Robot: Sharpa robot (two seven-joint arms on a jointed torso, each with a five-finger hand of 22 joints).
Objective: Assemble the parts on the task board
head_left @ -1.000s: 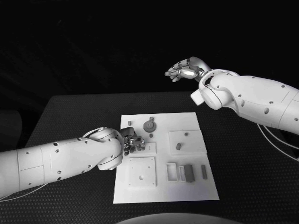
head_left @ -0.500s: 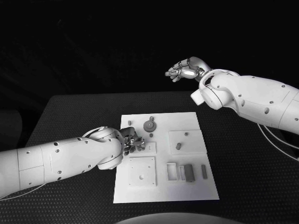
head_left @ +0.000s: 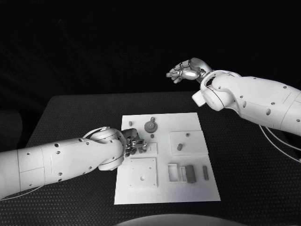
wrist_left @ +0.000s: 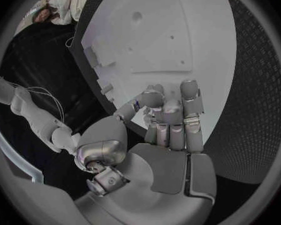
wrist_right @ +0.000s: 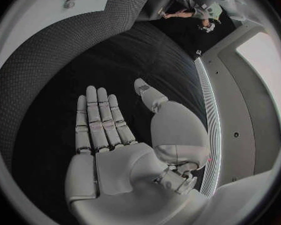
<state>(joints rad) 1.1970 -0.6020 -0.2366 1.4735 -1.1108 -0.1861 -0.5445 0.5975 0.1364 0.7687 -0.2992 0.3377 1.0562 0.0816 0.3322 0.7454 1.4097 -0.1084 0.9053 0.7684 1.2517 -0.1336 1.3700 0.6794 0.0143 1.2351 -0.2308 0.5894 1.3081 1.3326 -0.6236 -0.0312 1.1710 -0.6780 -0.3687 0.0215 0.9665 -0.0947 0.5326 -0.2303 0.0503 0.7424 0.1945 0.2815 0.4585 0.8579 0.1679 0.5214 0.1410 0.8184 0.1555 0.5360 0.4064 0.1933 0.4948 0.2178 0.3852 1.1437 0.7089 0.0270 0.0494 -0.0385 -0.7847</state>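
Curled silver left hand [head_left: 136, 142] over flat white task board [head_left: 191, 190]

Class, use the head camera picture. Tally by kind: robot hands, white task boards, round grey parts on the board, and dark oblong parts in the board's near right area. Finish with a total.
Robot hands: 2 (left hand, right hand)
Task board: 1
Round part: 1
Dark oblong parts: 2
Total: 6

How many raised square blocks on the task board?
2 on the task board: a raised square block at its near left, another raised block at right-centre. The left hand may hide more.
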